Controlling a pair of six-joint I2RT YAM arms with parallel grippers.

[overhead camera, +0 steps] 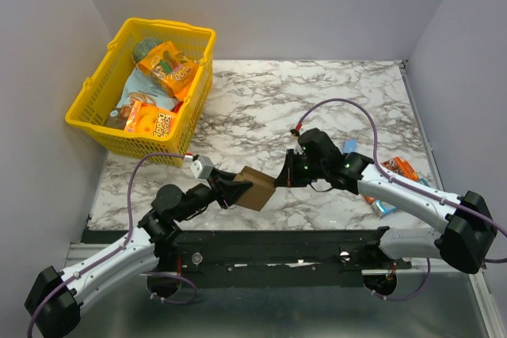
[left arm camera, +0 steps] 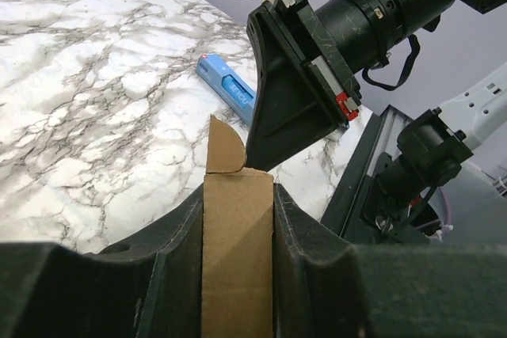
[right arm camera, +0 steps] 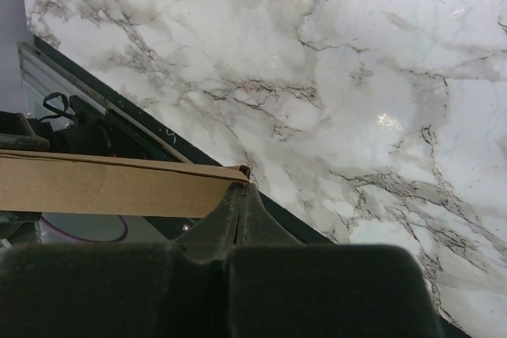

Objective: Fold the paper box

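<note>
The paper box (overhead camera: 255, 188) is a plain brown cardboard piece held above the table's front edge. My left gripper (overhead camera: 234, 191) is shut on it, and in the left wrist view the box (left arm camera: 238, 251) stands clamped between both pads, with a small rounded flap (left arm camera: 226, 148) sticking up at its far end. My right gripper (overhead camera: 283, 173) is shut, its closed tip (left arm camera: 261, 160) touching the box's end beside that flap. In the right wrist view the box (right arm camera: 103, 184) runs left from my closed fingertips (right arm camera: 242, 195), which meet its corner. No cardboard shows between them.
A yellow basket (overhead camera: 87, 100) with orange snack packets stands at the back left. A slim blue packet (overhead camera: 348, 146) (left arm camera: 230, 85) and an orange packet (overhead camera: 400, 168) lie on the marble table behind and partly under the right arm. The dark table rail (overhead camera: 277, 239) runs below the box.
</note>
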